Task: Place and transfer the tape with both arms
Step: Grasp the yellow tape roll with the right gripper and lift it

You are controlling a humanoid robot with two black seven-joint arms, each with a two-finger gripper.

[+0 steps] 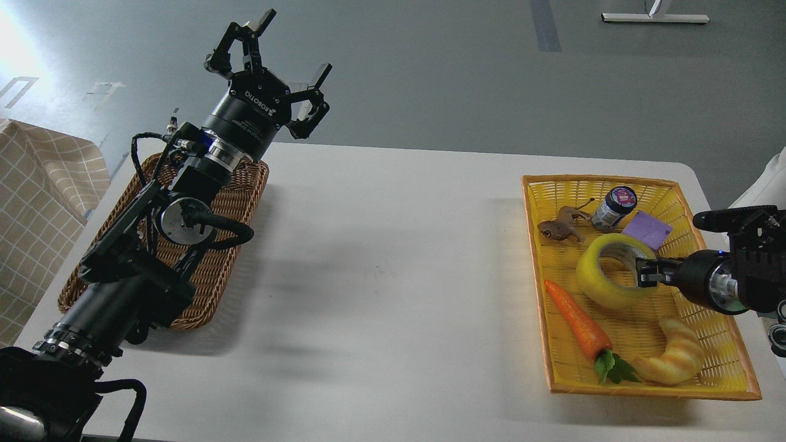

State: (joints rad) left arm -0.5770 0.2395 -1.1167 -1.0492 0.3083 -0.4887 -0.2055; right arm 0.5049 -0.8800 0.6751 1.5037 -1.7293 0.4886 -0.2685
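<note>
The tape (597, 287), a translucent yellow roll with a grey-white core, hangs tilted just above the floor of the yellow basket (645, 391) at the right of the table. My right gripper (643, 274) comes in from the right edge and is shut on the tape's right wall, one finger inside the core. My left gripper (270, 67) is open and empty, raised high over the table's far left, above a brown wicker basket (249, 196).
The yellow basket also holds a carrot (577, 324), a croissant-shaped bread (674, 356), a small jar (614, 207), a purple block (649, 228) and a brown toy figure (557, 228). The white table (393, 276) lies between the two baskets. A checked cloth (37, 202) hangs at far left.
</note>
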